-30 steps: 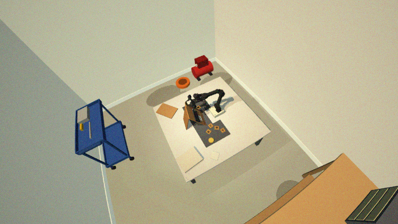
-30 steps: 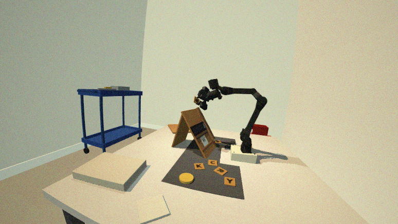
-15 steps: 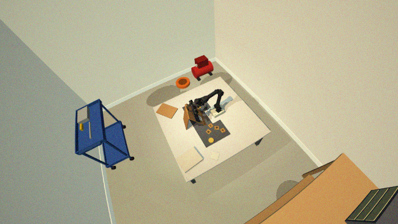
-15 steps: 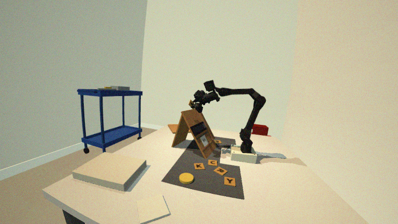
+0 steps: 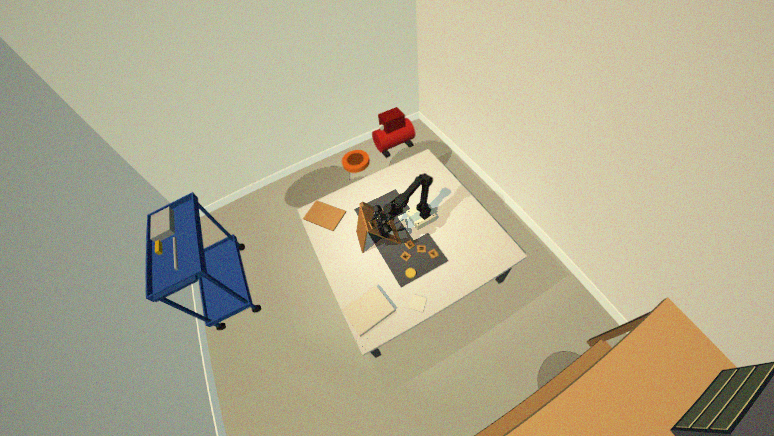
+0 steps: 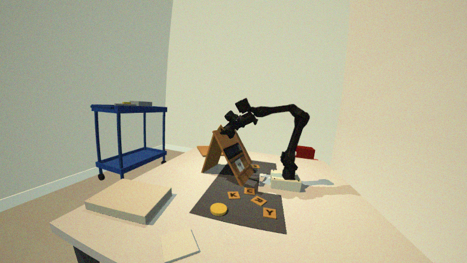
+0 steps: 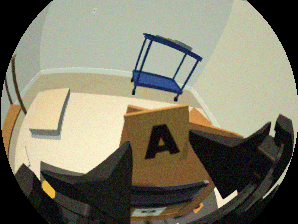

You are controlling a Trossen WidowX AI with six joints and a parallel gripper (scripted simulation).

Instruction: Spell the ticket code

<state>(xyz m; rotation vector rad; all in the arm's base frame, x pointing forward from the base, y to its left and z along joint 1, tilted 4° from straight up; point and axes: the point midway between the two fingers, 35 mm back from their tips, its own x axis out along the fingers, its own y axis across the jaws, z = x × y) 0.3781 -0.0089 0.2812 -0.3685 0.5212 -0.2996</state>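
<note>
My gripper point(image 5: 380, 220) point(image 6: 224, 131) point(image 7: 160, 140) is shut on the A tile point(image 7: 137, 131), above the top edge of the leaning wooden board point(image 5: 362, 233) point(image 6: 210, 157) point(image 7: 155, 177). The A reads upright in the wrist view. The board's face has a dark band point(image 6: 232, 150) point(image 7: 170, 194) and below it the white ticket point(image 6: 239, 164) point(image 7: 148, 212), whose print is too small to read. Tiles K point(image 6: 233, 195), C point(image 6: 249, 190), R point(image 6: 258, 200) and Y point(image 6: 269, 213) lie on the dark mat point(image 5: 392, 261) point(image 6: 209, 196). Another tile point(image 6: 256, 166) lies beyond the board, its letter unreadable.
A yellow disc point(image 5: 410, 272) point(image 6: 218, 209) lies on the mat. A thick beige slab point(image 5: 369, 310) point(image 6: 128, 199) and a thin pale card point(image 5: 417, 302) point(image 6: 179, 245) lie near the counter's edge. A flat brown panel point(image 5: 324, 215) lies behind the board. The blue trolley point(image 5: 176, 249) stands off the counter.
</note>
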